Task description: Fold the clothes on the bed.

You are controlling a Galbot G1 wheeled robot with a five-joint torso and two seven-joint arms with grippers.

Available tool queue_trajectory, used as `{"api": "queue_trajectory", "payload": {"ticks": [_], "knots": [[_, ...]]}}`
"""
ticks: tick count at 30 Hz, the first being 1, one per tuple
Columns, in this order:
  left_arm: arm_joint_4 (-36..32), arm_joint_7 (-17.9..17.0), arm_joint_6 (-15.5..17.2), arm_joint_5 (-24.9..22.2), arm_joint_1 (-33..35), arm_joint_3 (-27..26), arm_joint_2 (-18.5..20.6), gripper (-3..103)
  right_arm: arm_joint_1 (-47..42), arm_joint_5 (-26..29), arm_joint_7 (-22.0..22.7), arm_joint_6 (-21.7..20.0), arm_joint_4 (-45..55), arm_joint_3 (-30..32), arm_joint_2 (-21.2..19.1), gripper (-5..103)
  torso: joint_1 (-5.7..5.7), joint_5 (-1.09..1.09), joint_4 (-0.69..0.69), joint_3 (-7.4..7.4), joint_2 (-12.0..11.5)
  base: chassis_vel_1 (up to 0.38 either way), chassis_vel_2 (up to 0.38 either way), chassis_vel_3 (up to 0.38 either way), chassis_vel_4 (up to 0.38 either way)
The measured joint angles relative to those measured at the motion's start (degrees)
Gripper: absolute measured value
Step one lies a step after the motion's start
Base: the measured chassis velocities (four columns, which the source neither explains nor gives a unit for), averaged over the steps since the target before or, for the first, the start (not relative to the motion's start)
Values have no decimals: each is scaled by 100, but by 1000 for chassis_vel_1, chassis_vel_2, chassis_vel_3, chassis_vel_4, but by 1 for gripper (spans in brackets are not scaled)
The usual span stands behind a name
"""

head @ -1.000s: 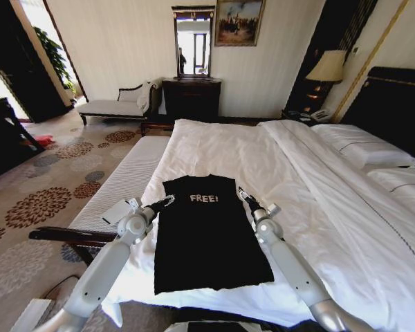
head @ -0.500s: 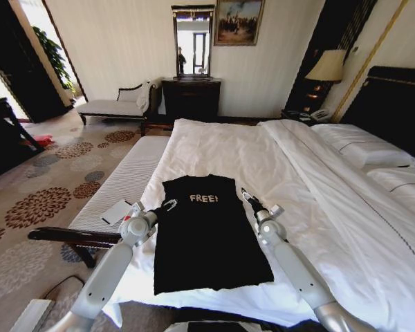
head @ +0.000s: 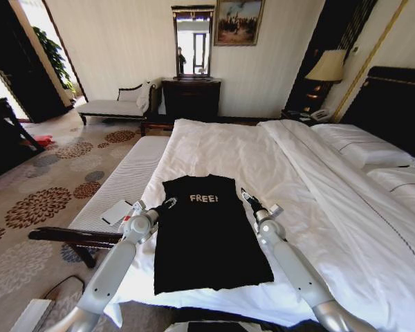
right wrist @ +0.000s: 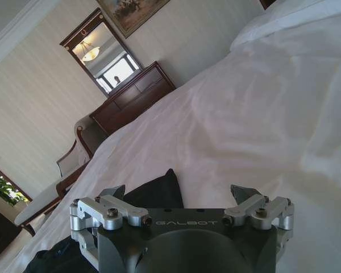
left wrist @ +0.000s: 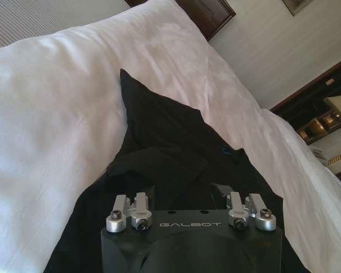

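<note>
- Your black sleeveless cotton T-shirt (head: 206, 232) with small white "FREE!" lettering lay flat on the large white-sheeted bed (head: 277, 159), near the bed's foot edge closest to you, and it read as a long dark rectangle.
- Your left gripper (head: 167, 203) sat at the shirt's left shoulder edge, arm reaching in from the lower left over the bed edge.
- In the left wrist view your left gripper (left wrist: 184, 190) was low over bunched black fabric of the T-shirt (left wrist: 176, 153); jaws stood apart, and you couldn't tell whether they touched or pinched the cloth.
- Your right gripper (head: 246, 196) sat at the shirt's right shoulder edge, just beside the fabric, over white sheet.
- In the right wrist view your right gripper (right wrist: 182, 196) had jaws spread wide with nothing between them; a black corner of the T-shirt (right wrist: 156, 193) poked up near one finger, white bed (right wrist: 256, 114) beyond.
- A pale striped upholstered bench (head: 121, 183) ran along the bed's left side, with a small white flat object (head: 115, 211) lying on it near your left arm.
- A dark wooden headboard (head: 394, 111) and white pillows (head: 370, 149) were at far right.
</note>
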Motion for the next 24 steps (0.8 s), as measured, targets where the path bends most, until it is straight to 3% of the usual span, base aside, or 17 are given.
{"api": "queue_trajectory", "payload": {"ticks": [1,3,5,6,10,12,13,24], "knots": [[4,2,-1,10,0,4,-2,46,0,0,1,0,0,1,1,100,0,0,-1,0,0,0,0,0,0],[9,3,-2,15,0,4,-6,46,0,0,2,0,0,2,2,100,0,0,-1,0,0,0,0,0,0],[14,5,-8,24,2,6,-17,36,-6,-1,6,0,0,5,2,100,0,0,0,0,0,0,0,0,0],[14,5,-8,24,2,6,-17,36,-6,-1,6,0,0,5,2,100,0,0,0,0,0,0,0,0,0],[-55,5,-14,41,65,9,-19,15,-14,-2,18,-1,3,11,-1,100,0,0,0,0,0,0,0,0,0],[-84,6,-15,45,89,10,-9,15,-14,-2,27,-2,7,12,-3,100,0,0,0,0,0,0,0,0,0],[-117,6,-16,47,111,11,5,4,-14,-2,38,-7,18,12,-5,100,0,0,-1,0,0,0,0,0,0],[-291,2,-17,67,259,22,68,0,-33,-18,83,-34,67,16,-14,100,0,0,-1,0,0,0,0,0,0]]}}
